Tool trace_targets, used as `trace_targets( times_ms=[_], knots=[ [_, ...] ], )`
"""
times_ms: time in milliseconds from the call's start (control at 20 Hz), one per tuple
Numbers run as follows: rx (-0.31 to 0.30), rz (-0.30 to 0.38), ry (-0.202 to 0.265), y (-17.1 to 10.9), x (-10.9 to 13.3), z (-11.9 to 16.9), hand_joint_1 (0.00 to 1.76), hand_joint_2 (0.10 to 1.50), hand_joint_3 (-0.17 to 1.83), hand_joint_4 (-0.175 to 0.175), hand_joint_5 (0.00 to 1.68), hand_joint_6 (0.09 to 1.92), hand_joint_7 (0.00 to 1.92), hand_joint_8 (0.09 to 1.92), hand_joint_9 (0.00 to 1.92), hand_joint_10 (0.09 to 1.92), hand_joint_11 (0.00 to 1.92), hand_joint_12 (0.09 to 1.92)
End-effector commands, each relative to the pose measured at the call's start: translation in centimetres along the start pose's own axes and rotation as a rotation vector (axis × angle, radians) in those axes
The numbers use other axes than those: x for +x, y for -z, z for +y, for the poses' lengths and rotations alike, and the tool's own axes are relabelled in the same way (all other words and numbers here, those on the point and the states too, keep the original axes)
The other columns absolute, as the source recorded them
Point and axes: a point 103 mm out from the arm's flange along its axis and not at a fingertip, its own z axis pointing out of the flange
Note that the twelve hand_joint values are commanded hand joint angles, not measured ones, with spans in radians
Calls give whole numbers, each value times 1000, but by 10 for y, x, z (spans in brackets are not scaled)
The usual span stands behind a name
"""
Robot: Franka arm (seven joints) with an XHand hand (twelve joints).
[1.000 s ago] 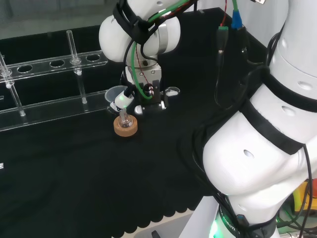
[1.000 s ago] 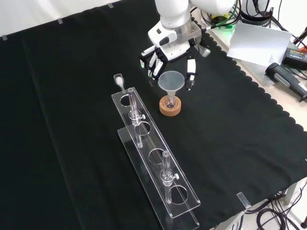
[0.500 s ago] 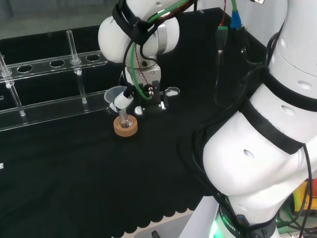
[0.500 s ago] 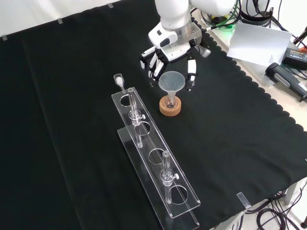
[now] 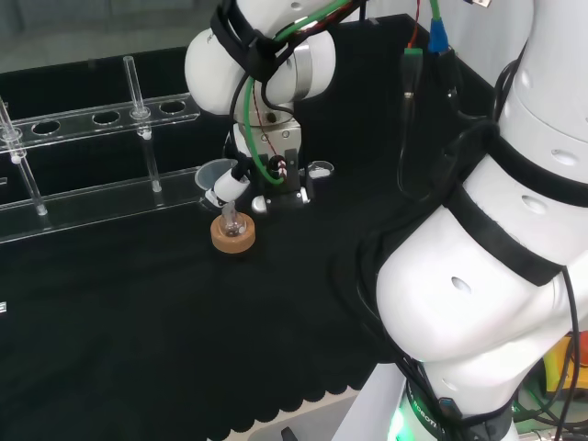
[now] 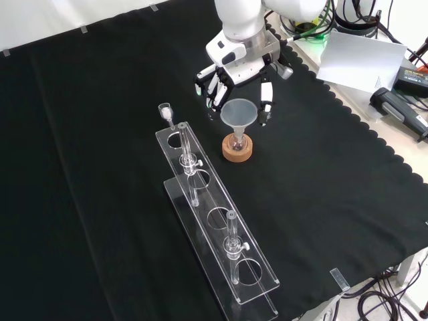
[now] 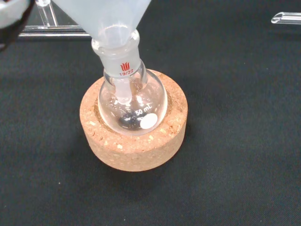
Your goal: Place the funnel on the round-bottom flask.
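Near the upper middle of the front view, the funnel [image 6: 239, 114] sits with its stem in the neck of the round-bottom flask [image 6: 237, 142], which rests in a cork ring [image 6: 238, 152] on the black-clothed surface [image 6: 100, 134]. The wrist view shows the stem reaching down inside the flask [image 7: 132, 104], with a small dark bit and a white one at the bottom of the bulb. The hand [image 6: 237, 72] hangs just above and behind the funnel, its fingers [image 6: 265, 100] spread apart on either side of the cone and clamped on nothing. A clear test tube rack [image 6: 221, 227] runs from beside the flask toward the lower middle of the frame, with glass tubes standing in it.
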Motion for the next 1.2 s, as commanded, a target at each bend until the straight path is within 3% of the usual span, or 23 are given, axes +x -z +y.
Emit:
trace_targets(
  times_ms=[50, 400, 650, 1000, 1200],
  knots=[
    [3, 0, -2, -1, -1, -1, 861, 506, 747, 175, 1015, 341, 1240, 87, 775, 305, 0, 1261],
    [38, 18, 3, -3, -2, -2, 843, 496, 752, 175, 965, 333, 1206, 87, 763, 300, 0, 1234],
    [56, 13, 11, -5, 0, -3, 796, 460, 742, 126, 793, 276, 1120, 87, 728, 300, 0, 1141],
    [64, 21, 7, -6, -2, -3, 770, 463, 701, 103, 733, 232, 1070, 87, 703, 313, 0, 1084],
    [78, 17, 13, -4, -4, -3, 719, 470, 677, 66, 605, 133, 969, 87, 660, 330, 0, 1048]
  ],
)
